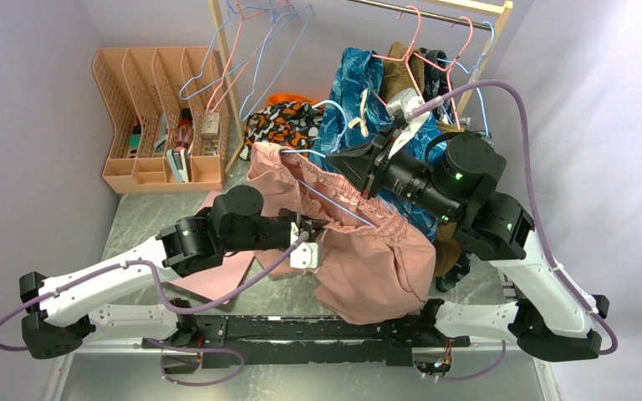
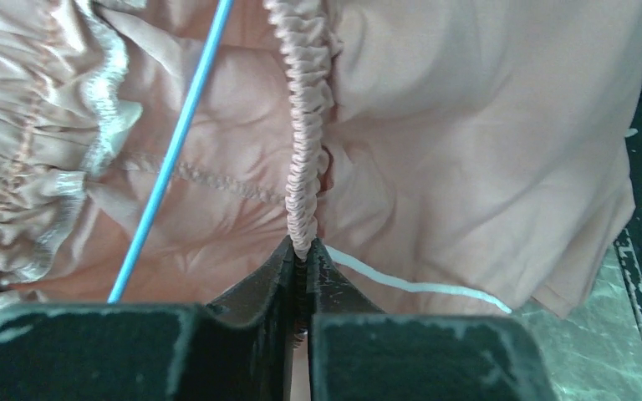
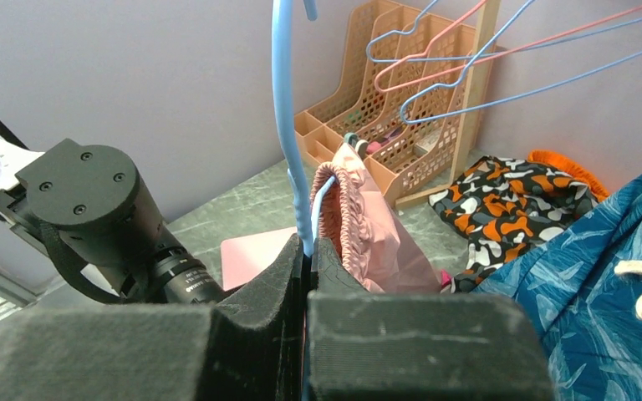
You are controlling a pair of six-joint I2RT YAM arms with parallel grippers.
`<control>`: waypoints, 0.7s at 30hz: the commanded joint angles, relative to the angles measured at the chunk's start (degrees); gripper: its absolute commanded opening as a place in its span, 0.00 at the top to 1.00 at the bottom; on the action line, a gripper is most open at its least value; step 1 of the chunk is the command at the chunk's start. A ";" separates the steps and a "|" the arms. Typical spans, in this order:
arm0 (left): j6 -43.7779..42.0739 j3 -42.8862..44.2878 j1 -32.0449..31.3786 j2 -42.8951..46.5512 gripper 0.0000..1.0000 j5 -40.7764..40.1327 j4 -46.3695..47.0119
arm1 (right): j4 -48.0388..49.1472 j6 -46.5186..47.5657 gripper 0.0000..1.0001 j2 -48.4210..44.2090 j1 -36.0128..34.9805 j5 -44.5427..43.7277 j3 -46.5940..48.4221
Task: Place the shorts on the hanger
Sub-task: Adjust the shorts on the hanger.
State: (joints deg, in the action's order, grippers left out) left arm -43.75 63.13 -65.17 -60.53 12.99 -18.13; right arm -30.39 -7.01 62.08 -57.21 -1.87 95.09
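The dusty-pink shorts (image 1: 372, 267) hang over the thin light-blue hanger (image 1: 334, 200) above the table's middle. My left gripper (image 1: 311, 241) is shut on the gathered waistband (image 2: 305, 125); its jaws (image 2: 303, 251) pinch the elastic edge. The hanger's wire (image 2: 175, 142) runs inside the shorts, and the white drawstring (image 2: 418, 286) trails to the right. My right gripper (image 1: 344, 159) is shut on the hanger's blue wire (image 3: 282, 100), which rises from its closed tips (image 3: 308, 246). The waistband end of the shorts (image 3: 359, 217) hangs just beyond them.
An orange file organizer (image 1: 163, 117) stands at the back left. A wooden rack with pink and blue wire hangers (image 1: 251, 42) is to the right of it. A blue patterned garment (image 1: 355, 92) and an orange-black cloth (image 1: 280, 121) lie at the back. A flat pink board (image 1: 217, 280) lies under the left arm.
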 commanded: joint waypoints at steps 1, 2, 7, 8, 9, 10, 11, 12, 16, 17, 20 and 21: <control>-1.08 2.93 -0.91 1.88 0.93 -3.32 4.02 | 2.68 0.94 1.00 -1.32 -0.01 0.47 0.45; -0.75 4.66 -0.93 2.24 0.93 -3.27 3.83 | 2.85 0.94 1.00 -1.53 -0.01 0.54 0.16; 0.85 11.34 -0.93 2.13 0.93 -1.19 1.75 | 3.51 1.03 1.00 -1.23 0.07 0.96 -0.28; 1.03 12.41 -0.93 1.98 0.93 -0.95 1.47 | 3.70 0.96 1.00 -1.15 0.05 1.11 -0.39; 1.06 13.15 -0.98 1.79 0.93 -0.95 1.18 | 3.83 0.99 1.00 -1.03 0.02 1.20 -0.54; 0.85 13.45 -1.01 1.82 0.93 -1.26 1.02 | 3.97 0.87 1.00 -0.99 0.03 1.29 -0.66; 0.78 13.27 -1.01 1.82 0.93 -1.85 1.02 | 4.26 0.78 1.00 -1.00 0.07 1.34 -0.76; 0.73 12.75 -0.98 1.89 0.93 -2.52 1.21 | 4.39 0.69 1.00 -0.95 0.06 1.52 -0.98; 2.72 9.05 -1.01 1.92 0.91 -1.54 2.03 | 4.55 0.30 1.00 -0.68 0.02 1.95 -1.04; 3.41 8.15 -0.99 1.72 0.90 -1.09 2.67 | 4.70 0.20 1.00 -0.69 0.00 2.10 -1.00; 5.06 6.38 -1.06 0.74 0.90 -1.67 3.66 | 4.76 -0.10 1.00 -0.42 0.00 2.79 -0.76; 5.44 6.06 -1.02 0.40 0.90 -2.12 3.82 | 4.69 -0.23 1.00 -0.22 -0.01 3.21 -0.52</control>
State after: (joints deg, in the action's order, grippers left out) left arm -41.12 71.16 -65.84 -58.85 11.46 -16.91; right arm -28.64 -6.63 61.89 -57.19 -0.36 94.06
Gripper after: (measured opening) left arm 0.100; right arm 0.026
